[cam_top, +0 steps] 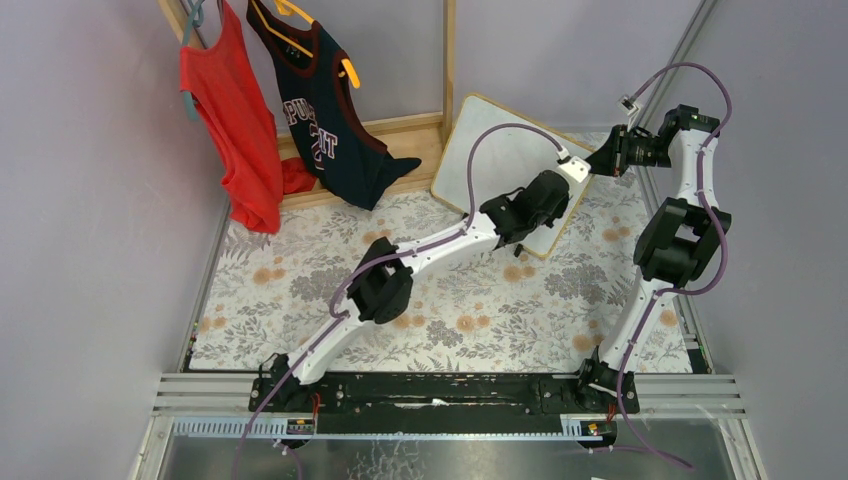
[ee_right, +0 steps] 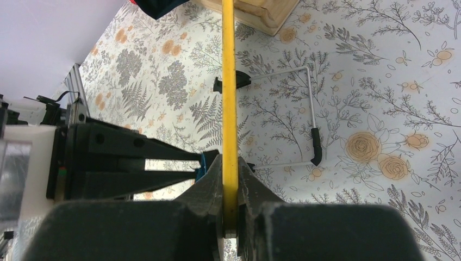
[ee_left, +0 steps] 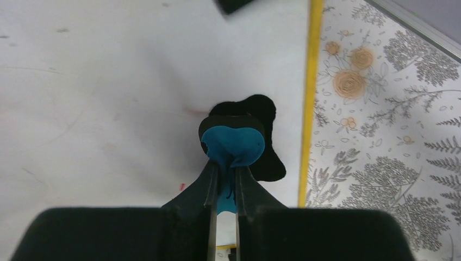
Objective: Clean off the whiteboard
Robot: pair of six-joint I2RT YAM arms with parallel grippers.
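The whiteboard [cam_top: 490, 165], white with a thin light-wood frame, stands tilted at the back of the table. My left gripper [cam_top: 563, 190] is over its right part, shut on the small blue eraser [ee_left: 234, 144], whose black pad faces the white surface [ee_left: 108, 81] close to the yellow-looking frame edge [ee_left: 310, 98]. A faint red smudge [ee_left: 195, 111] lies just left of the eraser. My right gripper [cam_top: 598, 160] is shut on the board's right edge [ee_right: 229, 81], with the frame between its jaws. The left gripper's fingers [ee_right: 141, 163] and the eraser [ee_right: 202, 163] show beside it.
A wire stand with black feet [ee_right: 312, 141] sits behind the board on the floral tablecloth [cam_top: 450, 300]. A wooden clothes rack [cam_top: 420, 125] at the back left holds a red shirt [cam_top: 235, 130] and a navy jersey [cam_top: 325, 120]. Grey walls close both sides.
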